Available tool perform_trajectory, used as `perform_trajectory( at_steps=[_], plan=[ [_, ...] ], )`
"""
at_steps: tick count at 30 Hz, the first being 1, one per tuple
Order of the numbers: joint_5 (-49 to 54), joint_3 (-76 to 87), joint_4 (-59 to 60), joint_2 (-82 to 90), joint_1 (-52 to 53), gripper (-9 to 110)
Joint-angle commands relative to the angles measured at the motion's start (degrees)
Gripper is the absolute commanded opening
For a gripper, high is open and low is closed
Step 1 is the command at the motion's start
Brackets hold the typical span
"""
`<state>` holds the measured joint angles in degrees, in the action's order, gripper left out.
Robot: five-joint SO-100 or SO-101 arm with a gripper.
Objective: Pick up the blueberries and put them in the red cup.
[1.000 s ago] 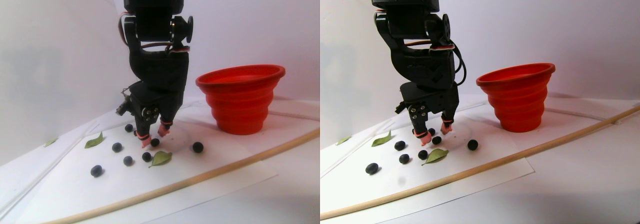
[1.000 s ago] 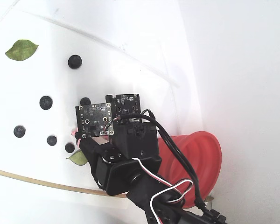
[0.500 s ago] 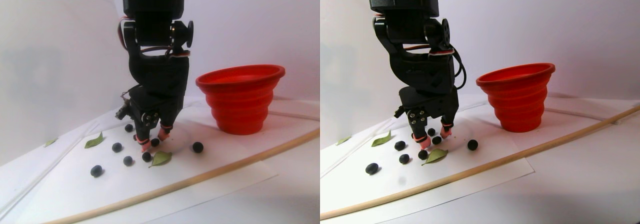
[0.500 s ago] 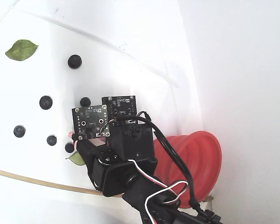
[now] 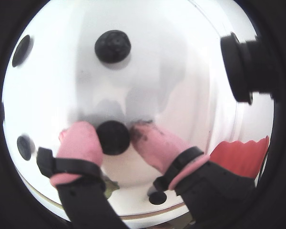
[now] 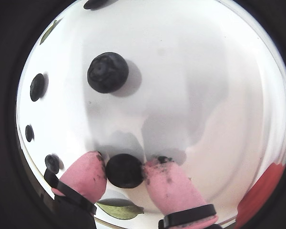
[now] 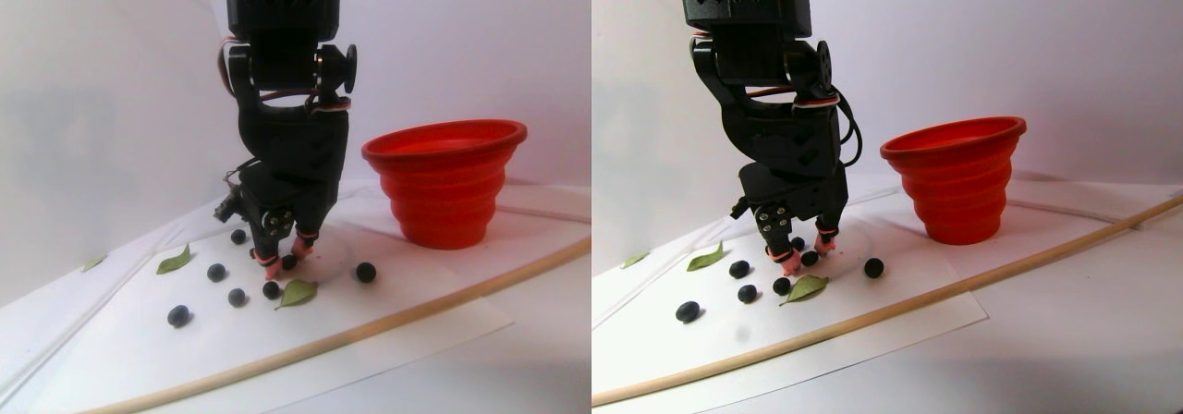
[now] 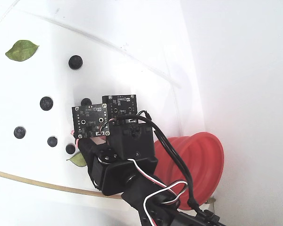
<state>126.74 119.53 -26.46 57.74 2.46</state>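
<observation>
White sheet (image 7: 407,326): tool (image 6: 125,175) nipping blueberry (image 6: 124,170), seemingly touching; red cup (image 7: 445,181) clear.

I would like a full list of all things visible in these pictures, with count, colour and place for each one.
blueberries: seven countable in the stereo pair view, dark navy, scattered on the white sheet; one sits between the pink fingertips.
red cup: one, red, ribbed, upright on the sheet, to the right of the arm in the stereo pair view.
leaves: three, green, flat on the sheet among and beside the berries.
wooden stick: one, pale, lying along the near edge of the sheet.
white sheet: one, white, covering the table.
gripper: one, black with pink fingertips, low over the sheet, closing around a berry.
</observation>
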Motion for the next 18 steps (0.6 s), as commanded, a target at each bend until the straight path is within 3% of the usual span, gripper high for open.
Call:
perform_trajectory(
  at_steps=[1,18],
  plan=[
    [-0.26,-1.23,-0.97,0.79,-1.23,13],
    [-2.11,-0.26,2.20,6.15,-1.85,12]
  ],
)
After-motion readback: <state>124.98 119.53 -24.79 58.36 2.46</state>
